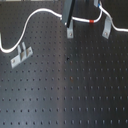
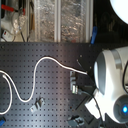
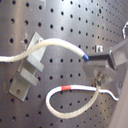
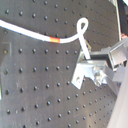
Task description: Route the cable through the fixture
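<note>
The white cable (image 1: 35,15) comes in from the first exterior view's left edge, arcs up and runs right to my gripper (image 1: 67,21). Its red band (image 1: 91,22) lies just past the gripper, before the right metal fixture (image 1: 106,31). A middle fixture (image 1: 70,33) stands directly under the gripper. A third fixture (image 1: 21,55) sits at the left, apart from the cable. In the first wrist view the cable (image 3: 60,45) crosses a fixture (image 3: 30,65) and ends between the fingers (image 3: 100,57), which look shut on it. The red band (image 4: 52,38) also shows in the second wrist view.
The black perforated board (image 1: 65,90) fills the first exterior view. In the second exterior view the large white arm (image 2: 112,85) covers the right side, and boxes and clutter (image 2: 50,20) stand behind the board's far edge.
</note>
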You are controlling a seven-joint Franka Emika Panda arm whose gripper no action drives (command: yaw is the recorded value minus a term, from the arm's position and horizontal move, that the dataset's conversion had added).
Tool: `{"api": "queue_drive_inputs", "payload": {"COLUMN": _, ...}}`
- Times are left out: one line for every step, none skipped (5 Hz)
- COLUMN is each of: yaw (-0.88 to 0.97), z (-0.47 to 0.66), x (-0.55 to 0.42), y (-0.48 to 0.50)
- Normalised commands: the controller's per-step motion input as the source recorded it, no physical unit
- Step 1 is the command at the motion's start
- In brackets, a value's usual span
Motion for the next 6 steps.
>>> {"api": "queue_drive_inputs", "payload": {"yaw": 0.00, "z": 0.01, "x": -0.305, "y": -0.292}}
{"api": "queue_drive_inputs", "payload": {"yaw": 0.00, "z": 0.01, "x": -0.292, "y": -0.281}}
{"api": "queue_drive_inputs", "payload": {"yaw": 0.00, "z": -0.04, "x": -0.260, "y": -0.250}}
{"api": "queue_drive_inputs", "payload": {"yaw": 0.00, "z": -0.02, "x": -0.284, "y": -0.274}}
{"api": "queue_drive_inputs", "payload": {"yaw": 0.00, "z": -0.03, "x": -0.303, "y": -0.292}}
{"api": "queue_drive_inputs", "payload": {"yaw": 0.00, "z": -0.01, "x": -0.256, "y": -0.249}}
